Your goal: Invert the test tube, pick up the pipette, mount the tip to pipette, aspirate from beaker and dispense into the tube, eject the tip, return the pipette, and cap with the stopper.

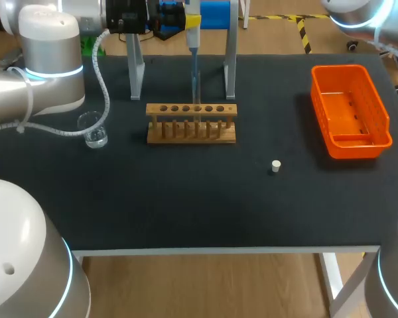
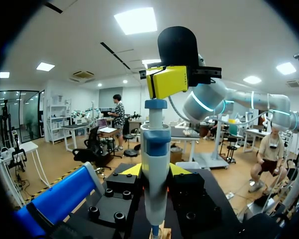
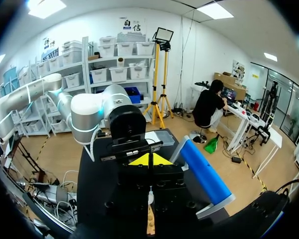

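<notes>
Now my left pincer clamps the white-and-blue plastic pipette at twelve o'clock above the wooden rack. My right pincer, tips together, tops its blue plunger. A skewed press could dribble liquid onto the rack.

— What do my arms look like from above?

— Your left arm is built of fat, rounded joints in white and silver, with a pale blue ring glowing round one of them. A white coiled cable runs alongside it.

— And the right arm?

— Same silver shell, same blue ring.

— The ends?

— Your left gripper has a blocky black body studded with black socket screws and has yellow wedge tips. Your right gripper matches it: black blocks and yellow tips.
</notes>
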`<state>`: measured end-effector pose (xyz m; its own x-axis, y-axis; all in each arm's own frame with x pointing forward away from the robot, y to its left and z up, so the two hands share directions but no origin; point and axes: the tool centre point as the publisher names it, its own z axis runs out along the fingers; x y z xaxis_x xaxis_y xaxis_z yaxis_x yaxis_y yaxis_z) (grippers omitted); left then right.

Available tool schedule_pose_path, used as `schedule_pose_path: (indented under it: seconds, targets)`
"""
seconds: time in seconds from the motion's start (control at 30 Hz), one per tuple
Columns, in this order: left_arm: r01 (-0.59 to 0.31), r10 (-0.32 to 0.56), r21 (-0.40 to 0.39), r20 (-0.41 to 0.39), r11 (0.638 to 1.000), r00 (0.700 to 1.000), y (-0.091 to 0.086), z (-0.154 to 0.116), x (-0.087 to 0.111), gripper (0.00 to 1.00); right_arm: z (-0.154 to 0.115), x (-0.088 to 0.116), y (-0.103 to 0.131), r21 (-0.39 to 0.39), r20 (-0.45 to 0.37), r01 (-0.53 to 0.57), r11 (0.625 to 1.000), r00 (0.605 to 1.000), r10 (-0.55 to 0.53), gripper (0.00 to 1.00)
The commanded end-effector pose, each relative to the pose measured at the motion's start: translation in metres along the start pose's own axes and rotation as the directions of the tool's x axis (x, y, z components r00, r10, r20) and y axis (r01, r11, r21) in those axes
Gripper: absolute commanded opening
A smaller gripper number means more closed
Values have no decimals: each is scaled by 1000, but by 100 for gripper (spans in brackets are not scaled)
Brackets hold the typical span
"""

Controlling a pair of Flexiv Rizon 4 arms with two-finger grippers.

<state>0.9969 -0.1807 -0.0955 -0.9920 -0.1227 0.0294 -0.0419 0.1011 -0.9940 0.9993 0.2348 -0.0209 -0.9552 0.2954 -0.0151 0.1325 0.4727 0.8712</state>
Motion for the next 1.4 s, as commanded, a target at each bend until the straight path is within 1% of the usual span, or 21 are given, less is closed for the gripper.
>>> schedule_pose_path:
  seconds: [0.03, 0.8, 0.97, 1.13, 1.17, 1.23, 1.27, 1.4]
  targets:
    - [0, 0, 0, 4, 1000, 1000, -4, 0, 1, 0, 1, 1, -6, 6, -2, -3, 1000, 1000, 3, 0]
    - [0, 0, 0, 4, 1000, 1000, -4, 0, 1, 0, 5, 6, -22, 34, -18, -22, 999, 1000, 22, 0]
    - [0, 0, 0, 4, 1000, 1000, -4, 0, 1, 0, -2, 5, -10, 8, -11, -7, 1000, 1000, 7, 0]
    - [0, 0, 0, 4, 1000, 1000, -4, 0, 1, 0, -18, 3, 10, -49, -12, 2, 999, 1000, -2, 0]
    - [0, 0, 0, 4, 1000, 1000, -4, 0, 1, 0, -23, 3, 13, -59, -12, 5, 998, 1000, -6, 19]
    - [0, 0, 0, 4, 1000, 1000, -4, 0, 1, 0, -31, 4, 18, -79, -6, 16, 997, 1000, -16, 85]
    - [0, 0, 0, 4, 1000, 1000, -4, 0, 1, 0, -36, 4, 20, -90, -7, 24, 996, 1000, -25, 100]
    - [0, 0, 0, 4, 1000, 1000, -4, 0, 1, 0, -57, 7, 16, -124, -16, 64, 990, 998, -66, 100]
